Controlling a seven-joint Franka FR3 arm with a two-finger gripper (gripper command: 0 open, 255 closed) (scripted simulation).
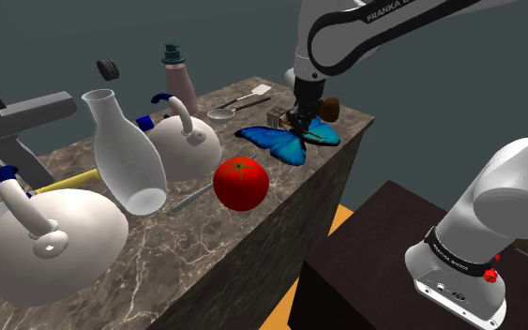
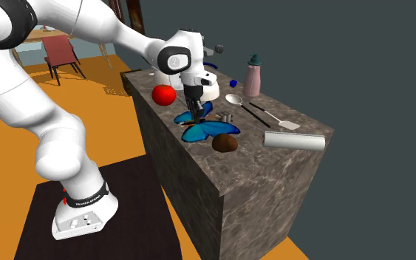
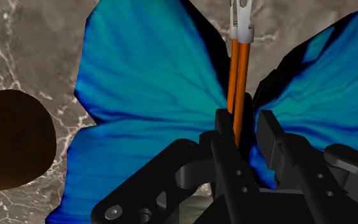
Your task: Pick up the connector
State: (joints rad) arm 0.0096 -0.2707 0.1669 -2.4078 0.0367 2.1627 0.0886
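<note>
The connector [image 3: 239, 70] is a thin orange piece with a white tip. It lies over the middle of a blue butterfly [image 3: 145, 83] on the marble counter [image 1: 280, 202]. My black gripper [image 3: 246, 121] is low over the butterfly [image 1: 285, 141], its fingers apart, with a gap beside the orange piece. In the second exterior view the gripper [image 2: 193, 111] points straight down onto the butterfly [image 2: 206, 131].
A brown lump [image 2: 225, 143] lies beside the butterfly near the counter edge. A red tomato [image 1: 241, 183], a white vase [image 1: 126, 155] and two white kettles [image 1: 51, 239] stand further along. A pink bottle [image 2: 253, 76], spoon [image 2: 233, 98], spatula [image 2: 280, 118] and white cylinder [image 2: 295, 140] lie beyond.
</note>
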